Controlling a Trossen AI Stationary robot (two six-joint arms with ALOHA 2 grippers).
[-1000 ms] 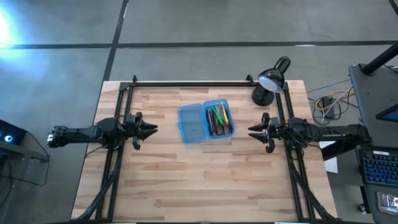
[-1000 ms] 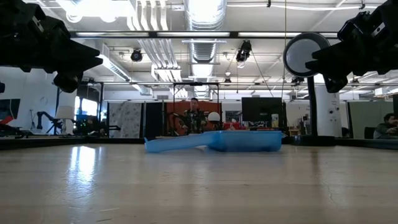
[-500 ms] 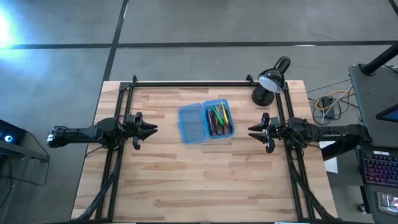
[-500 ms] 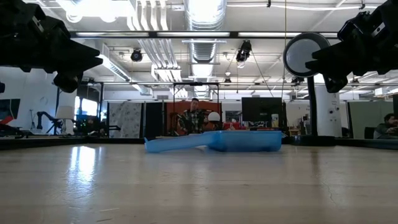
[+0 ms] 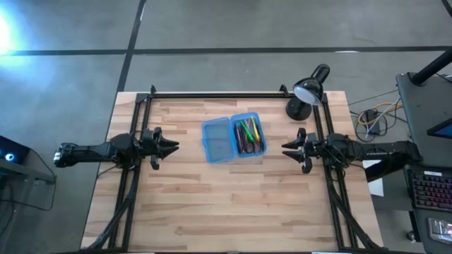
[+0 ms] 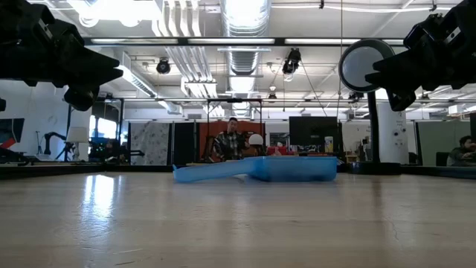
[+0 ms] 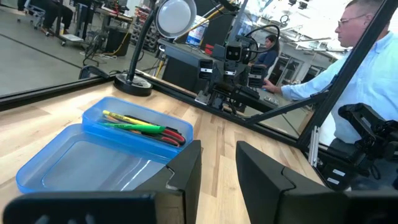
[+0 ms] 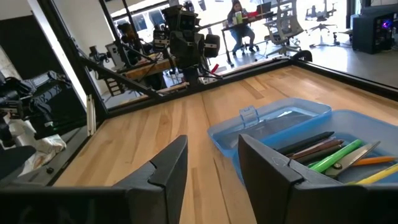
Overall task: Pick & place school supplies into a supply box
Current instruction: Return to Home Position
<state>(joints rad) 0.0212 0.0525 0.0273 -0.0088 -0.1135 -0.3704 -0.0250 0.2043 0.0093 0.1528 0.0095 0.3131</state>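
Flanking supply box [image 5: 217, 141] | left fingers [image 7: 186, 174], right fingers [image 8: 168, 168] | slightly parted, empty

The supply box [image 5: 217, 141], translucent blue, lies open and flat on the bench [image 5: 212, 204] between the left pincer [image 5: 169, 147] and the right pincer [image 5: 289, 149], apart from both. Its half nearer the right pincer holds the school supplies [image 5: 248, 135]: green, yellow, black and brownish pens, side by side.
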